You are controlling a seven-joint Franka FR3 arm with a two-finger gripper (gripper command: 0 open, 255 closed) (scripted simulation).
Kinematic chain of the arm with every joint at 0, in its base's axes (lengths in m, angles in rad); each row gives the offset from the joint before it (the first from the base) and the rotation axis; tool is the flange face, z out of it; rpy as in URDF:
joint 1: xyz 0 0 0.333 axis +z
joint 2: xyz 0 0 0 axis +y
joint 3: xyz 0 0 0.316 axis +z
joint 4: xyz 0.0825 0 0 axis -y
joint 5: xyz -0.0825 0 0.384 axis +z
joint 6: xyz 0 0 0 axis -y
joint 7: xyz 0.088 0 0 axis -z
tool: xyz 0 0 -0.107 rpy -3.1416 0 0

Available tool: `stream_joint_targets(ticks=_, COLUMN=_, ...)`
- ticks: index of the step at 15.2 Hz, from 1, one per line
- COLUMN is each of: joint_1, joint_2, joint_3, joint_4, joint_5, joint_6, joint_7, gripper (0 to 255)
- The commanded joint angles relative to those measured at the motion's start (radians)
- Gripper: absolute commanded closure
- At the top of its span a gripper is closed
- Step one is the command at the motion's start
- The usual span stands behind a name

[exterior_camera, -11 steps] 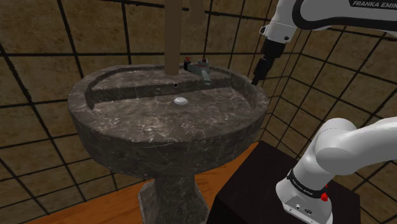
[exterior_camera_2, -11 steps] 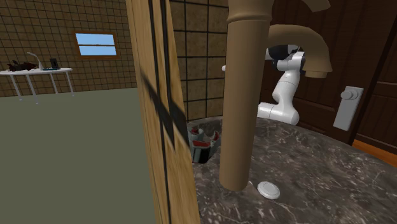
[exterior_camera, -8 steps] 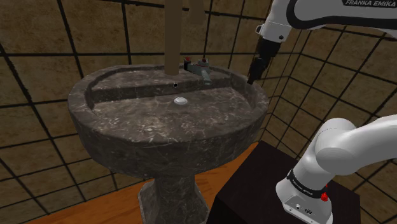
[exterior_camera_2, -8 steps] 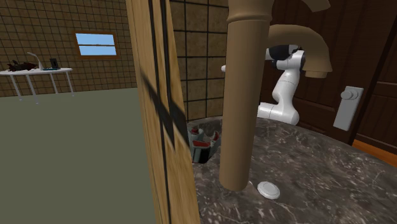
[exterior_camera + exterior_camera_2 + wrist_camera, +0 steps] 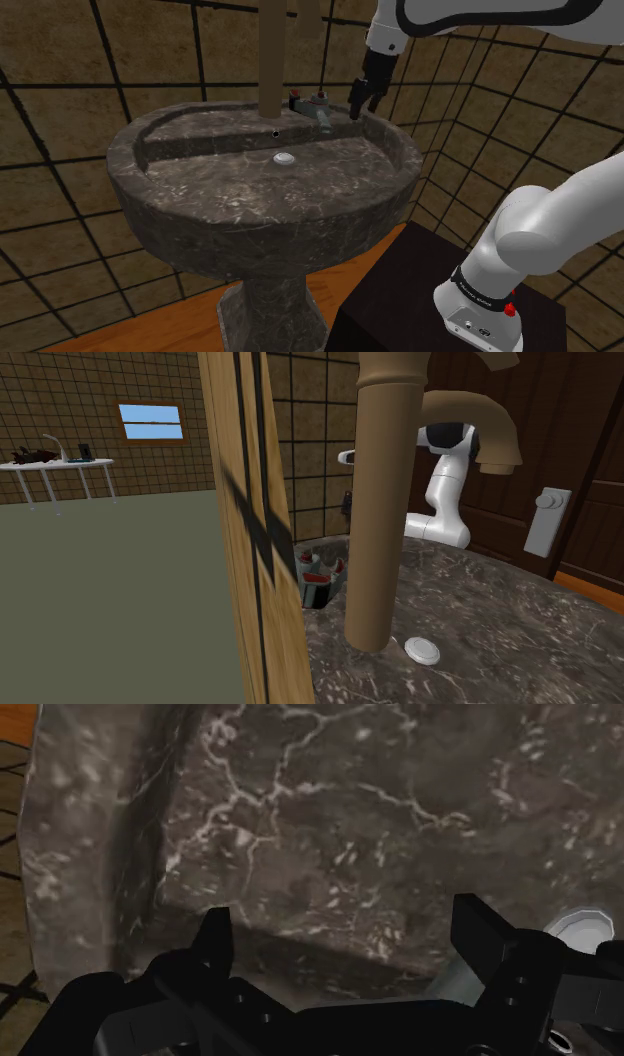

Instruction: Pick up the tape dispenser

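**Over the sink's back ledge, the pincer draws near the tape dispenser**

Beside the stand, in the shoulder view, the pincer (image 5: 358,110) has swung in from beyond the sink's (image 5: 250,215) rim. It now hangs over the back ledge, pointing down. The tape dispenser (image 5: 318,110) sits just beside it, towards the brown column (image 5: 272,60), and nothing touches it yet. To my eye the approach is nearly done, with the descent and the grasp still to come.

Across the basin, in the second exterior view, the dispenser (image 5: 320,582) looks small and grey, with a red band and a dark base. It rests on the stone below the pincer (image 5: 347,505).

Along the hand, in the wrist view, the pincer (image 5: 345,939) stands wide apart with veined dark stone and a grey-green part of the dispenser between. A pale rounded shape (image 5: 585,929) lies off to one side. I cannot tell whether it belongs to the dispenser.
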Motion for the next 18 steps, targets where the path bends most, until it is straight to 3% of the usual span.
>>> stream_joint_targets(ticks=1, joint_1=-0.004, joint_2=0.082, joint_3=0.02, joint_4=0.072, joint_5=-0.012, joint_6=0.013, joint_7=0.041, gripper=0)
stream_joint_targets(ticks=9, joint_1=-0.004, joint_2=0.382, joint_3=0.082, joint_4=0.393, joint_5=-0.087, joint_6=-0.009, joint_7=0.194, gripper=0)
stream_joint_targets(ticks=18, joint_1=-0.004, joint_2=0.376, joint_3=0.08, joint_4=0.284, joint_5=-0.089, joint_6=0.093, joint_7=0.204, gripper=0)
